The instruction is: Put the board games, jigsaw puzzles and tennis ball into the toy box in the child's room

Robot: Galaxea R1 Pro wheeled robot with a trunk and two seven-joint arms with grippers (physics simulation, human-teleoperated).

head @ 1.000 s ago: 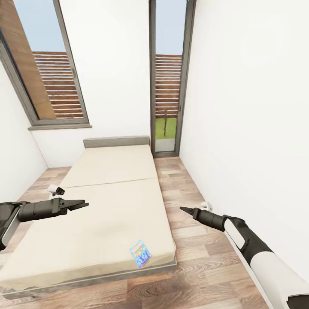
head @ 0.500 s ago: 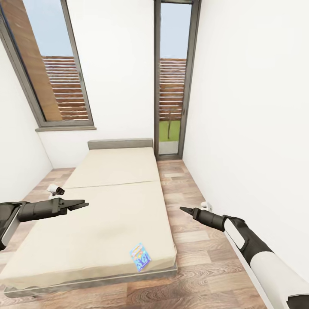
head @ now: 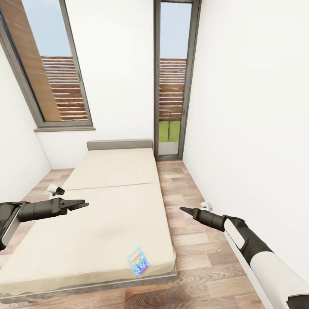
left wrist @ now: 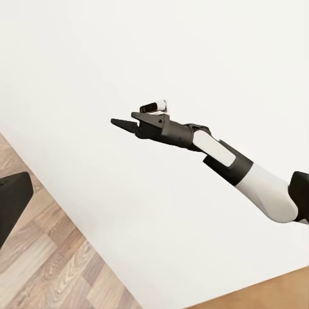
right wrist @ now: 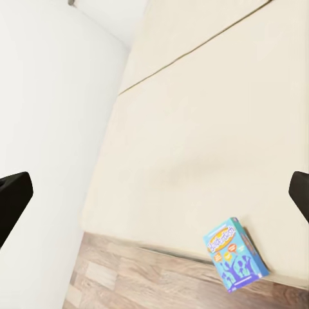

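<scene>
Both grippers, left gripper [head: 81,204] and right gripper [head: 183,210], hover empty, fingers pressed together. One small blue printed board game box [head: 139,261] lies lower centre, near the beige mattressed bed's [head: 111,206] foot edge.

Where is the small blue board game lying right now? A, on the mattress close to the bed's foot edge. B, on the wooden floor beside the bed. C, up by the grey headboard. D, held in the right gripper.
A: the blue board game lies flat on the beige mattress near the foot edge of the bed, with both grippers apart from it.
</scene>
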